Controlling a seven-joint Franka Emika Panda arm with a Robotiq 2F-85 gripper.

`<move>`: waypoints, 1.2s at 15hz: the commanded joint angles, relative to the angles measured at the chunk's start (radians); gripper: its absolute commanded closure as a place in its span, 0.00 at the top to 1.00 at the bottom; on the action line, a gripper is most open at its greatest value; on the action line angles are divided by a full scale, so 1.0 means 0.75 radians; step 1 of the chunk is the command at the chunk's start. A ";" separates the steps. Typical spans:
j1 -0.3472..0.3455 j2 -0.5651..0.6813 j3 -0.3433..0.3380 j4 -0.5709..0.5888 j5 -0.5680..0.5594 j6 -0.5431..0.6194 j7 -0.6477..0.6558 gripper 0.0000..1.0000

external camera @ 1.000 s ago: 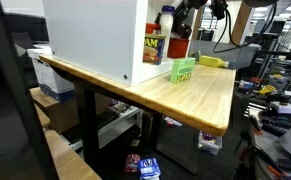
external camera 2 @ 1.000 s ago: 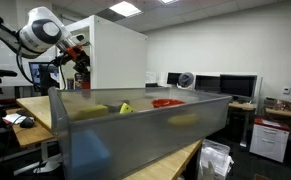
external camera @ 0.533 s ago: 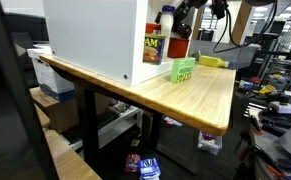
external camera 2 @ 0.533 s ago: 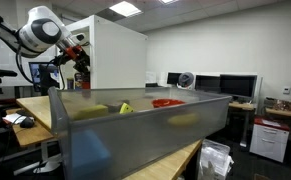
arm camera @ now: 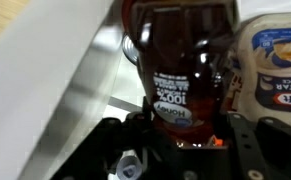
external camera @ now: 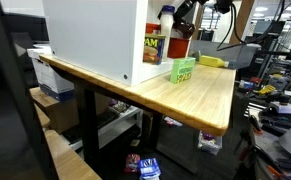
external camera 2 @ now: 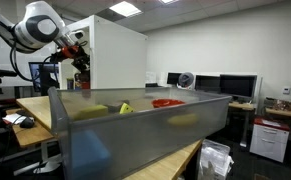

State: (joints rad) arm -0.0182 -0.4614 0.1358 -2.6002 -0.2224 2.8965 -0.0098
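In the wrist view, the big white box (arm camera: pixel 45 90) is on the left. Just to the right of it is the dark red-brown plastic bottle with a white label (arm camera: pixel 175 60). The black gripper (arm camera: pixel 180 140) has its jaws half closed, one on each side of the bottle, holding it. Further right is a white jar with a blue label (arm camera: pixel 275 70). In an exterior view, a small green box (external camera: pixel 183 70) sits on the wooden table (external camera: pixel 200 100), right of the white box.

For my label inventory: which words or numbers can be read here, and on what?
"100%" and "Honey" on the label of the dark brown bottle.
Other lines of that label: blurred.
Label of the white jar: "Kraft" and "TARTAR SAUCE".
Print on the green box and the yellow bottle: too small.
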 commanded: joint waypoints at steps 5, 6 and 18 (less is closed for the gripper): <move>0.067 -0.224 -0.082 -0.096 0.110 -0.094 -0.007 0.29; 0.084 -0.245 -0.096 -0.096 0.129 -0.140 -0.015 0.29; 0.186 -0.601 -0.208 -0.322 0.452 -0.275 0.068 0.29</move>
State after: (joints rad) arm 0.1334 -0.8359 -0.0219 -2.7679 0.0754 2.6110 0.0139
